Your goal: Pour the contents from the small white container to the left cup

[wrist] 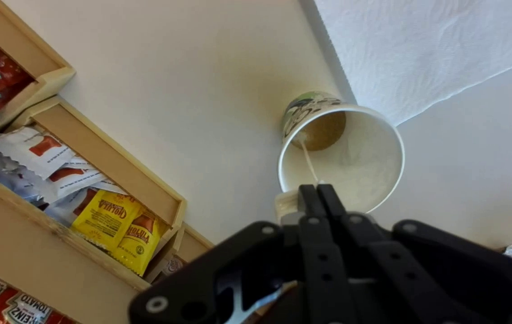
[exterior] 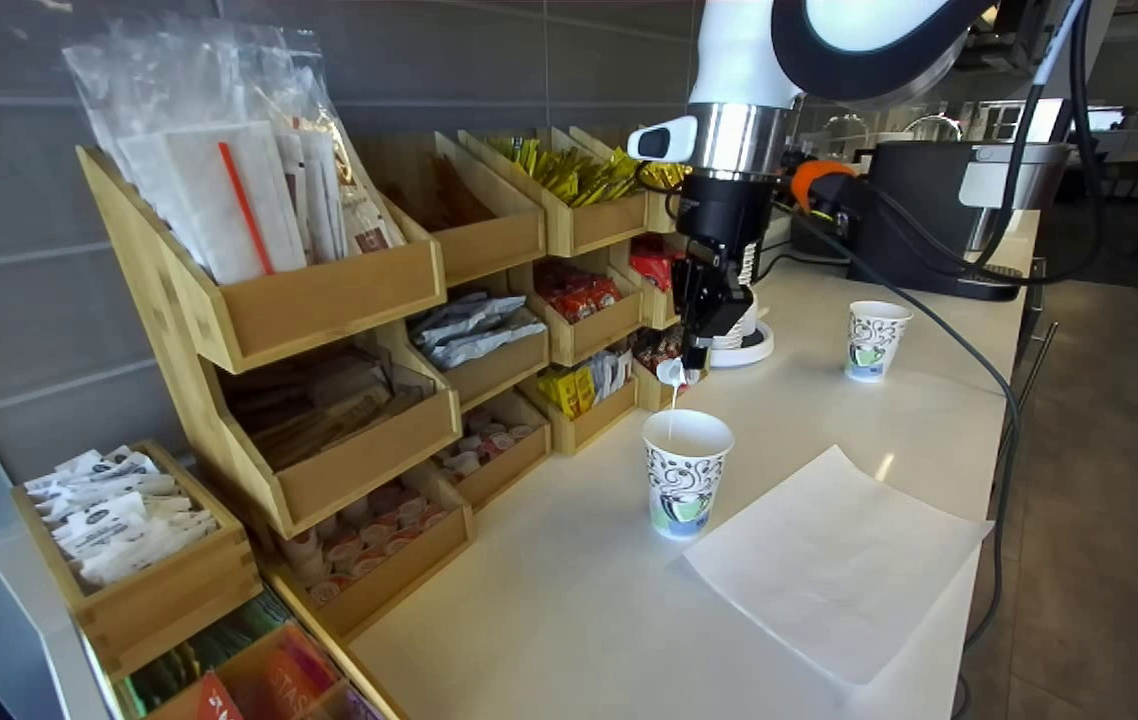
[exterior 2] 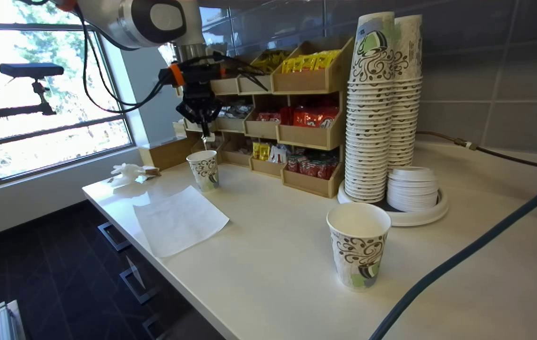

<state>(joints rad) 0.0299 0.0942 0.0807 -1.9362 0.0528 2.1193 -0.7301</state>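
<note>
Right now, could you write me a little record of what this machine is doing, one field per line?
holding: small white container, gripped by the fingers
happening: thin pale stream runs from it into the patterned cup
inside that cup: bottom looks brownish; how full, cannot tell
standing apart: matching cup, upright, near the cup stacks
beside the pouring: white paper sheet on the counter
also there: wooden bins holding packets
</note>
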